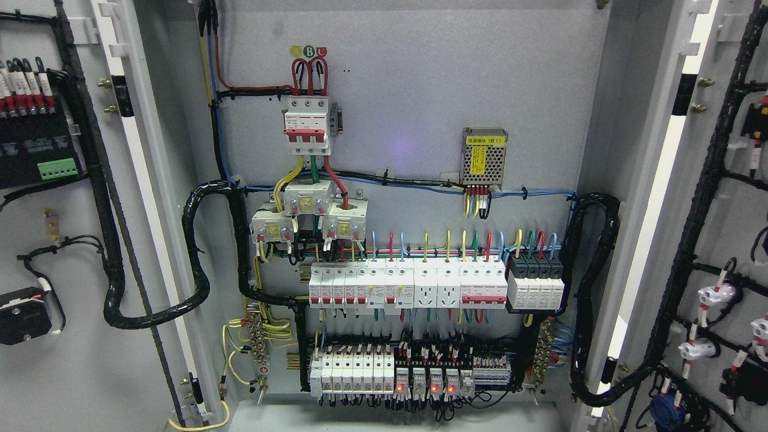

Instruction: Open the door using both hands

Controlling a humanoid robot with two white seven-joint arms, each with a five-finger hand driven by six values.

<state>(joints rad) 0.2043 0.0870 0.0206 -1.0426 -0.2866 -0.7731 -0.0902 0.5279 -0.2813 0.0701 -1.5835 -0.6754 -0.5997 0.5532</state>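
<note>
Doors: the left door [90, 360] and the right door [708, 228] of the electrical cabinet both stand swung wide, inner faces turned to the camera, one at each side edge of the head view
Cabinet interior: the back panel [420, 90] is fully exposed, with a main breaker [308, 126] near the top, a small power supply module [484, 155] to its right, and rows of breakers [408, 287] below
Hands: neither robot hand nor arm shows, so whether the fingers are apart or together cannot be told
Task state: judged from how the doors lie, the opening looks done or nearly so
How the doors will handle: probably stiff sheet metal, fairly heavy, swinging on hinges rather than flexing; painted faces likely smooth and slippery to fingers
Drag on the doors: thick black cable looms [198, 252] run from the cabinet onto each door and may resist further swing
Where to take hold: the bare outer free edge of each door, clear of the wiring and the parts mounted on the inner faces, which look fragile
</note>
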